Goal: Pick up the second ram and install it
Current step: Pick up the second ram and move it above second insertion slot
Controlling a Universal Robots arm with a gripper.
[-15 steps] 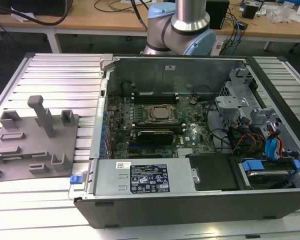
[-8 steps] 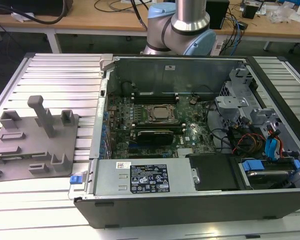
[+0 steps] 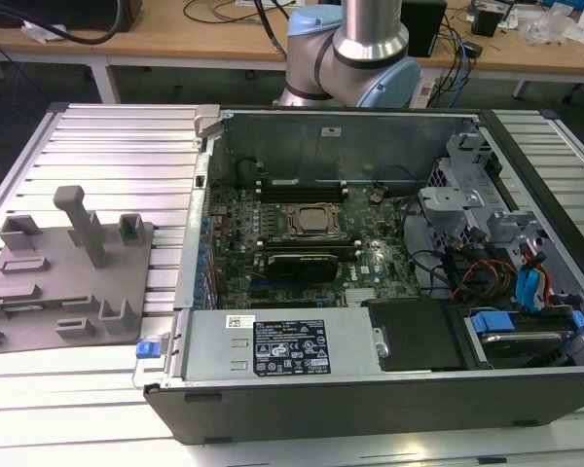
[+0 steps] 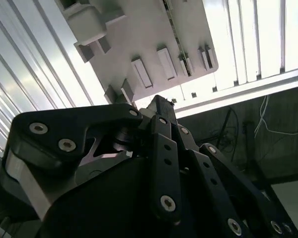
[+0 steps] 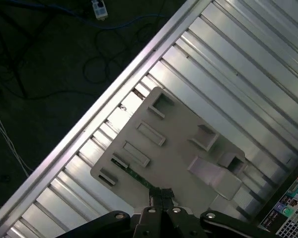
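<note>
The second ram [image 5: 137, 176] is a thin green stick standing on edge in a slot along one side of the grey tray [image 5: 181, 148]. In the second wrist view the ram [image 4: 178, 42] runs along the tray [image 4: 134, 34] as a dark green line. My gripper [image 5: 162, 194] hangs well above the tray, and its black fingers [image 4: 161, 129] are shut with nothing between them. Its tips point down near one end of the ram, not touching it. In the exterior view the tray [image 3: 78, 282] lies to the left of the open computer case [image 3: 370, 243].
Inside the case, black memory slots [image 3: 302, 187] with white clips flank the CPU socket [image 3: 311, 220]. Cables and drive cages fill the case's right side [image 3: 506, 263]. The ribbed metal table [image 3: 107, 165] ends close to the tray. The arm's base [image 3: 350, 58] stands behind the case.
</note>
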